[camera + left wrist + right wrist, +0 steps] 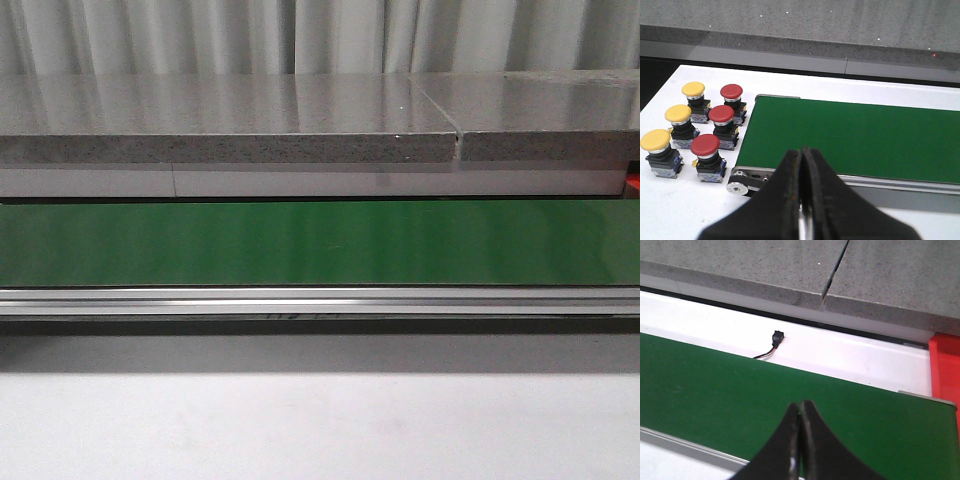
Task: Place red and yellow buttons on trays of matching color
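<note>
In the left wrist view, three yellow buttons point(679, 114) and three red buttons point(721, 114) stand in two rows on the white table, just off the end of the green conveyor belt point(855, 137). My left gripper point(801, 151) is shut and empty, hovering near the belt's front rail, apart from the buttons. My right gripper point(800, 404) is shut and empty above the belt point(740, 390). A red tray point(946, 365) shows only as an edge beside the belt's far end. No yellow tray is in view. Neither gripper appears in the front view.
A grey stone counter point(230, 125) runs behind the belt point(320, 242). A small black connector with a wire point(776, 337) lies on the white strip behind the belt. The belt's roller end point(740, 182) sits beside the nearest red button.
</note>
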